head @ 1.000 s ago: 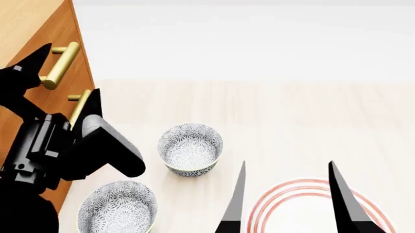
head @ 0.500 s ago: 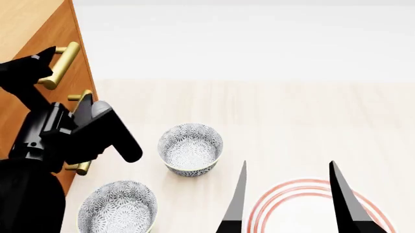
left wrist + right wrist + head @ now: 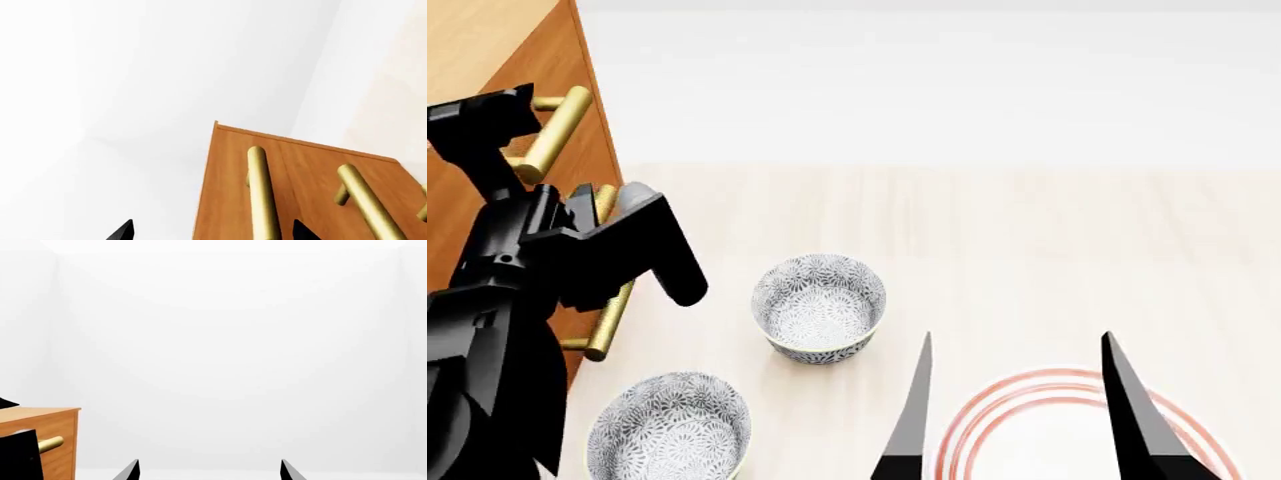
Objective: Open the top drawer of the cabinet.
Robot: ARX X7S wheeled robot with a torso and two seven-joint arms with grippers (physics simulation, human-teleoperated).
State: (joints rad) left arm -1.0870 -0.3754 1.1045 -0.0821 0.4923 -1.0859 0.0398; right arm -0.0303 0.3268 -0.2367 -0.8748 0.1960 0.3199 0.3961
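- Left wrist view: the cabinet (image 3: 293, 190) rises orange-brown ahead of the camera, its brass handles running lengthwise. The nearest one, apparently the handle (image 3: 262, 195) of the top drawer (image 3: 230, 190), lies between the two black tips of the left gripper (image 3: 212, 231), whose jaws stand apart, seemingly lined up to straddle the bar before closing.
- Head view: the left gripper (image 3: 554, 165) reaches to the cabinet (image 3: 507, 60) at the left, with its upper finger at the top handle (image 3: 554, 135). Nothing shows the drawer pulled out, so it appears shut. Two patterned bowls (image 3: 818, 305) and a red-ringed plate (image 3: 1054, 430) sit on the table (image 3: 1028, 250). The right gripper (image 3: 1021, 400) idles above the plate, jaws apart.
- Right wrist view: mostly white wall, with the cabinet corner (image 3: 57, 440) and a handle end (image 3: 50, 443) well off to one side.
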